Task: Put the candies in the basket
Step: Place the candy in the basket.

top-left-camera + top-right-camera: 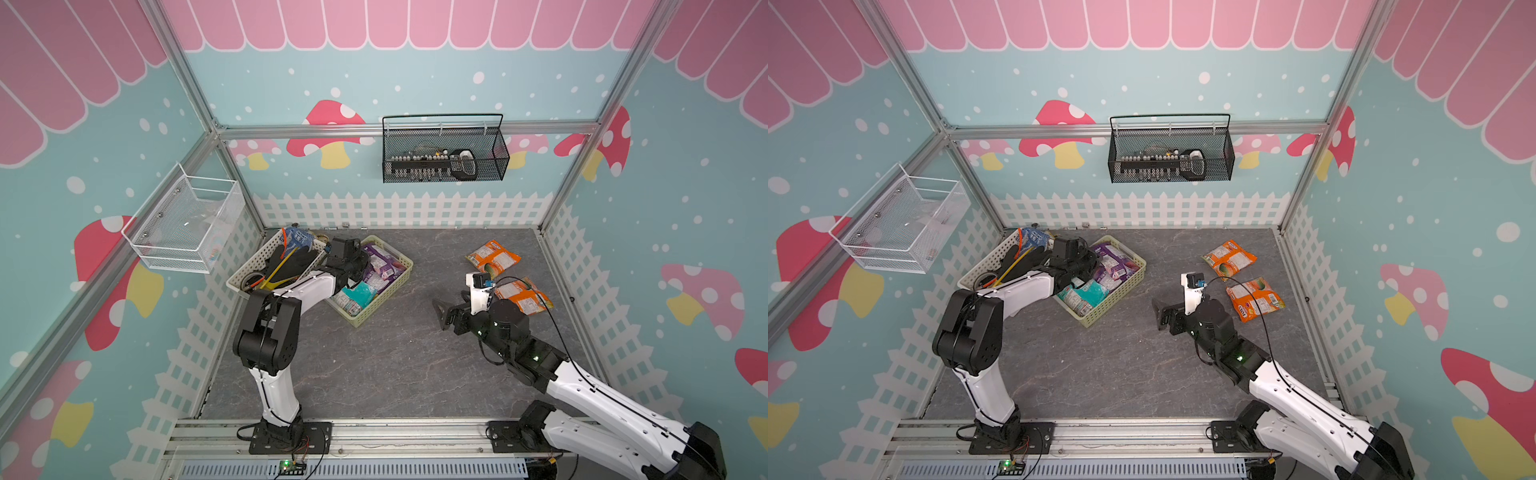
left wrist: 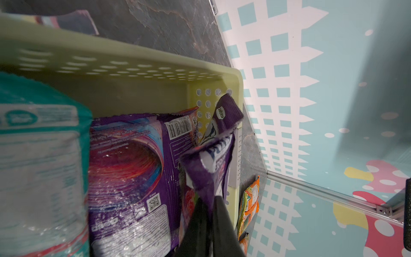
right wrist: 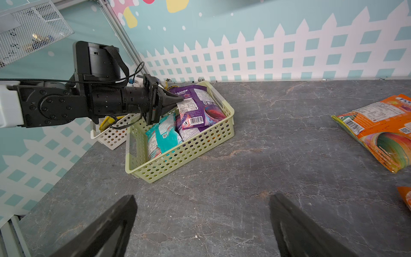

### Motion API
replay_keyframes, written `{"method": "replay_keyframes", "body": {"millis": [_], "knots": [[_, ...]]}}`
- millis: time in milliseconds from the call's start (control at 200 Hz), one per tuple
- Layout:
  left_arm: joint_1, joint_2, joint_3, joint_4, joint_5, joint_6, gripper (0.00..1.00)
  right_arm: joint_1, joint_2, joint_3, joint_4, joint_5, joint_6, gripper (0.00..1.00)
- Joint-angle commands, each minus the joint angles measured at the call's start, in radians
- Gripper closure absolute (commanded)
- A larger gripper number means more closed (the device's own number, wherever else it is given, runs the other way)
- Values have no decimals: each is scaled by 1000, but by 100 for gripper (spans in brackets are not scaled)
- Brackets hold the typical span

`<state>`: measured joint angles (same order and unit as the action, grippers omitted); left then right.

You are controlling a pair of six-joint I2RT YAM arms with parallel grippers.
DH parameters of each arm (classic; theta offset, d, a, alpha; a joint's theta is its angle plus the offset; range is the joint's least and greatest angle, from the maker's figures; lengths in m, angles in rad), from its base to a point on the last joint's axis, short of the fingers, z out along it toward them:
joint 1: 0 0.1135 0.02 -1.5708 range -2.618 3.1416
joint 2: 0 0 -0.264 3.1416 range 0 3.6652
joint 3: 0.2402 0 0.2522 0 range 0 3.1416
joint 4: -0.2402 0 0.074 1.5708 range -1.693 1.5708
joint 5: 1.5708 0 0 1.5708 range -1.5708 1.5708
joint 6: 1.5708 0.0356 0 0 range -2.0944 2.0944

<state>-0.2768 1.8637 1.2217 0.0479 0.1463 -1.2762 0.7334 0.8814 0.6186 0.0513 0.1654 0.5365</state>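
Fig.: left gripper [image 2: 209,195] pinched purple candy bag [image 2: 213,155] over basket [image 2: 124,66]; should part jaws fully before lifting. Right gripper [image 3: 203,220] spread, empty.

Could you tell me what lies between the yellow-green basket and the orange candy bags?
Only bare grey tabletop between basket and orange bags, clearest in the right wrist view.

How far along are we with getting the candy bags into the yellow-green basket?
Roughly halfway. The teal bag and one purple bag already lie in the yellow-green basket. In hand: the left pincer is over the basket, pinching the corner of a second purple bag, not yet released. Left: at least two orange bags lie on the tabletop beside the right pincer, which is open and empty.
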Motion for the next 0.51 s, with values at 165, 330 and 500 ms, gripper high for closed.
{"method": "replay_keyframes", "body": {"millis": [165, 330, 500], "knots": [[12, 46, -20, 22, 42, 25, 77, 3, 14, 21, -4, -6, 16, 1], [27, 36, -43, 17, 52, 15, 70, 3, 16, 24, -14, -1, 21, 1], [40, 3, -67, 0, 52, 13, 64, 3, 24, 24, -13, 1, 27, 1]]}}
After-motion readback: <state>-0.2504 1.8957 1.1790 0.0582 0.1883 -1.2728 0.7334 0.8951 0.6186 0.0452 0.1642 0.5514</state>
